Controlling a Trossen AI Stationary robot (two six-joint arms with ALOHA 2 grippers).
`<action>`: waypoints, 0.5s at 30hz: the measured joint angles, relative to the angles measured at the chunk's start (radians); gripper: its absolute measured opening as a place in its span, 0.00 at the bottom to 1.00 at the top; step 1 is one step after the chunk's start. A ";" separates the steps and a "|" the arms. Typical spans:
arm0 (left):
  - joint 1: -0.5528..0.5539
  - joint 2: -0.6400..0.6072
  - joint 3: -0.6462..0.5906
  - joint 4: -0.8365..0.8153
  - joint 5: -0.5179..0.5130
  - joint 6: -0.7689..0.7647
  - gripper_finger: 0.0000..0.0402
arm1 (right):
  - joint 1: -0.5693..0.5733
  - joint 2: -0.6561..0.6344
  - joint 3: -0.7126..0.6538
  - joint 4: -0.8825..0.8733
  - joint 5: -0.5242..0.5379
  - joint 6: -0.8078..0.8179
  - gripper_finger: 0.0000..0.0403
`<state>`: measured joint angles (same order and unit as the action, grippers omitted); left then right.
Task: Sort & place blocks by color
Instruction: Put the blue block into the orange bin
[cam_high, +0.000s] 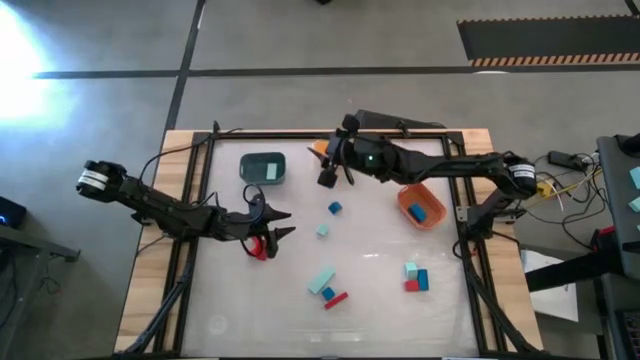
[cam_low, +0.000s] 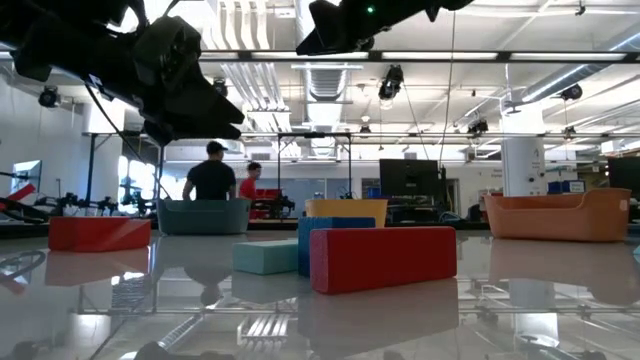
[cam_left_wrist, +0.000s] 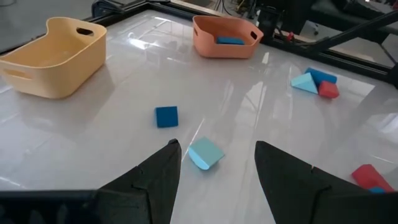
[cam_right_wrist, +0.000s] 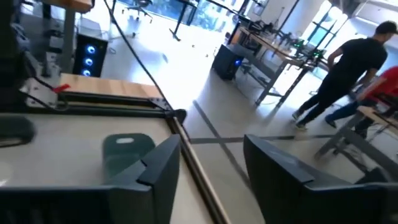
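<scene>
Small blocks lie scattered on the white table: a blue cube (cam_high: 334, 208), a mint cube (cam_high: 323, 230), a mint bar (cam_high: 322, 281) beside a red and blue pair (cam_high: 332, 298), and a red, blue and mint cluster (cam_high: 415, 278). My left gripper (cam_high: 288, 223) is open at the table's left. It points at the mint cube (cam_left_wrist: 205, 153), which lies just ahead of the fingertips, untouched. A red block (cam_high: 262, 247) rests on the table beside that gripper. My right gripper (cam_high: 330, 178) is open and holds nothing. It hangs high near the far edge, between the teal bin (cam_high: 263, 168) and the yellow-orange bin (cam_high: 319, 148).
The teal bin holds a mint block, and the orange bin (cam_high: 420, 205) at the right holds a blue one (cam_left_wrist: 230, 40). My right arm covers most of the yellow-orange bin (cam_left_wrist: 53, 56). People (cam_right_wrist: 348, 68) stand in the room beyond the table. Open table surface lies along the near edge.
</scene>
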<state>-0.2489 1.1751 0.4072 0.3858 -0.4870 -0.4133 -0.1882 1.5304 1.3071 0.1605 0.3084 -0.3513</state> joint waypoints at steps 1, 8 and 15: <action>0.000 0.000 0.000 0.002 0.000 0.000 0.47 | -0.002 0.002 0.005 0.000 0.000 -0.005 0.38; 0.000 0.000 0.000 -0.001 0.000 0.000 0.47 | 0.078 -0.022 0.001 -0.171 -0.005 0.055 0.19; 0.000 0.000 0.000 -0.002 0.000 0.001 0.47 | 0.220 -0.015 -0.007 -0.447 -0.003 0.192 0.05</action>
<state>-0.2489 1.1755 0.4072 0.3836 -0.4873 -0.4122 0.0320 1.5155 1.2999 -0.2864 0.3053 -0.1594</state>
